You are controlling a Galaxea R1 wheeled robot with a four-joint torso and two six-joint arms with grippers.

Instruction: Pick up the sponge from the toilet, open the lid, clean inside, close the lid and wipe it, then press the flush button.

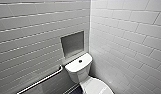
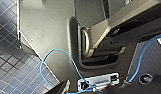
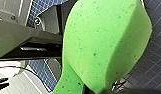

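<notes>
Head view: the toilet [image 1: 79,72] stands at 5 o'clock, in the corner where two walls of glossy, pale, rectangular wall tiles [image 1: 126,30] meet; its ceramic is white and smooth, with a rounded tank; the flush button [image 1: 80,61], small, round and dark, sits at the centre of the flat tank top; the lid [image 1: 96,87], a white glossy oval, lies down over the bowl at 5 o'clock from the tank and is cut by the frame edge. A square recessed niche [image 1: 72,44] with a dull grey back is set in the wall at 12 o'clock from the tank; a straight metallic grab bar [image 1: 43,80] runs along the same wall towards 8 o'clock. Right wrist view: the sponge [image 3: 103,45] is bright green, porous and speckled with small pits, soft-edged and bowed into a curved shape; it narrows sharply at one end, where the right gripper [image 3: 96,90] pinches it; the jaws stand narrow, closed on that compressed end; the sponge is off the toilet, above a floor [image 3: 151,62] of small dark-blue square mosaic. Left wrist view: the same mosaic floor and a thin blue cable [image 2: 46,60] looping across the robot's grey body; the opening of the left gripper [image 2: 96,90] cannot be determined.
</notes>
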